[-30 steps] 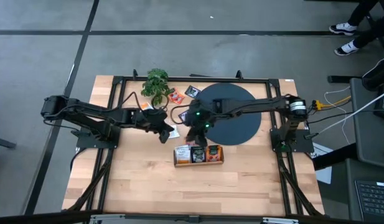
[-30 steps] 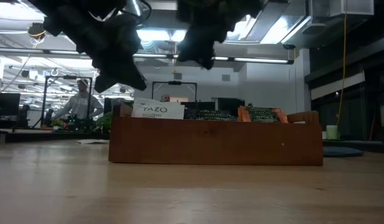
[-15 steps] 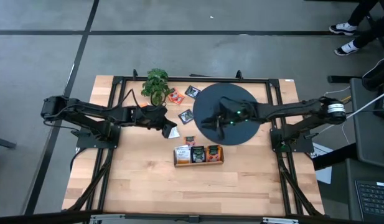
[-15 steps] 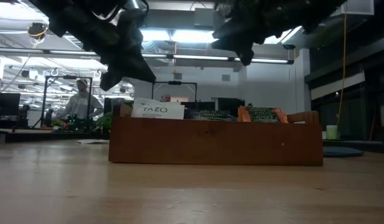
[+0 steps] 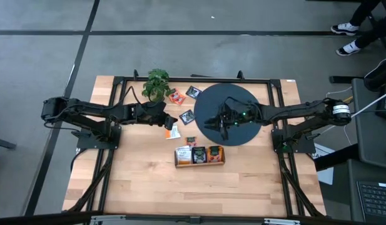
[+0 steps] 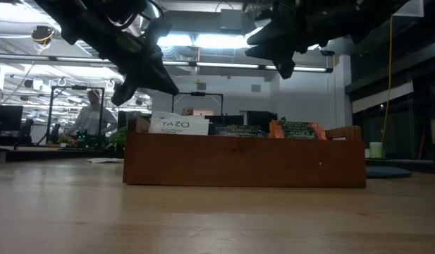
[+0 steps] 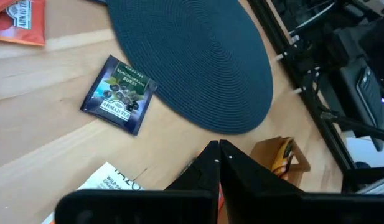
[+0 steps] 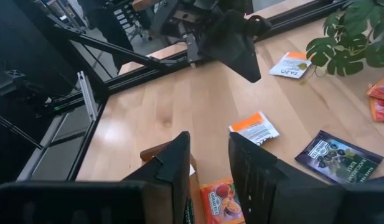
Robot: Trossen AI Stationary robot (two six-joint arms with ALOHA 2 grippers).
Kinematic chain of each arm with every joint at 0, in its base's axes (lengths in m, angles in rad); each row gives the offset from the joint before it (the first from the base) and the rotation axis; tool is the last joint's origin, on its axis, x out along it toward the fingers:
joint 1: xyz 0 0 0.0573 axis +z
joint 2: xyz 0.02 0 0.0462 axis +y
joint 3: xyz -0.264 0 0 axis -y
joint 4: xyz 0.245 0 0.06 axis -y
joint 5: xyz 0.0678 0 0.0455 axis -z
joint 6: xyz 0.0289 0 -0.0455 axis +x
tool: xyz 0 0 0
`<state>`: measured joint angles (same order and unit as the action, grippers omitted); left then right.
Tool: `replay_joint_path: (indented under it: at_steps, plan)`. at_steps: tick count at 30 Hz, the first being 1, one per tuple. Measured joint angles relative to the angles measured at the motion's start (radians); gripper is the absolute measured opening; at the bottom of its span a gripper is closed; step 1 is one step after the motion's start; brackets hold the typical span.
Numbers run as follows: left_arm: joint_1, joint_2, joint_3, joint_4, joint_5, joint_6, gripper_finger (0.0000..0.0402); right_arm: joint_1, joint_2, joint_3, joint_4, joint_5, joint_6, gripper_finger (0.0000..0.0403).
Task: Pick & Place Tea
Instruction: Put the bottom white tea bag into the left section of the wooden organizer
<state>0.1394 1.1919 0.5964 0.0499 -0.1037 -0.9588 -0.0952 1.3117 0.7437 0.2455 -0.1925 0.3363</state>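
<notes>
Tea packets lie flat on the wooden table: a white-and-orange one (image 5: 173, 132), a dark one (image 5: 187, 116), an orange-red one (image 5: 176, 97), another dark one (image 5: 193, 91) and a small orange one (image 5: 191, 140). More stand in the wooden box (image 5: 199, 155). My left gripper (image 5: 169, 120) hangs shut and empty above the table, between the white-and-orange packet (image 7: 111, 180) and the dark one (image 7: 120, 94). My right gripper (image 5: 211, 122) hangs open and empty over the black disc (image 5: 243, 100); nothing is between its fingers (image 8: 254, 168).
A small green plant (image 5: 156, 83) stands at the far left beside the packets. A black frame (image 5: 121, 81) runs along the table's edges. The box (image 6: 244, 156) fills the middle of the low view, both arms above it. A person (image 6: 90, 116) is in the room behind.
My right gripper has swung from above the box's far side toward the table's right, out over the black disc, and has tipped up nearer to level. My left gripper has shifted a little toward the far edge and rolled about its own axis. No packet has moved.
</notes>
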Motion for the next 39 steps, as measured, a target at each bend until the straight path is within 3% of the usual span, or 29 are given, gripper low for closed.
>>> replay_joint_path:
  at_steps: [10,15,21,31,39]
  plan:
    - [0.000,0.000,0.000,0.000,-0.001,-0.023,0.0003,0.000,0.000,0.000,0.011,0.011,0.000,0.0113]
    - [0.000,0.000,0.000,0.000,-0.001,0.060,0.0005,-0.001,0.001,0.000,0.053,0.039,0.007,0.0113]
    - [-0.001,0.000,0.000,-0.063,0.009,0.130,0.0003,-0.038,0.001,0.000,0.052,0.165,0.336,0.0113]
    - [-0.053,0.000,0.000,-0.245,-0.084,0.160,0.0003,-0.084,0.026,0.015,0.001,0.087,0.365,0.0113]
    - [-0.063,0.050,0.000,-0.293,-0.062,0.162,0.0002,-0.083,0.210,0.156,-0.045,0.015,0.365,0.0113]
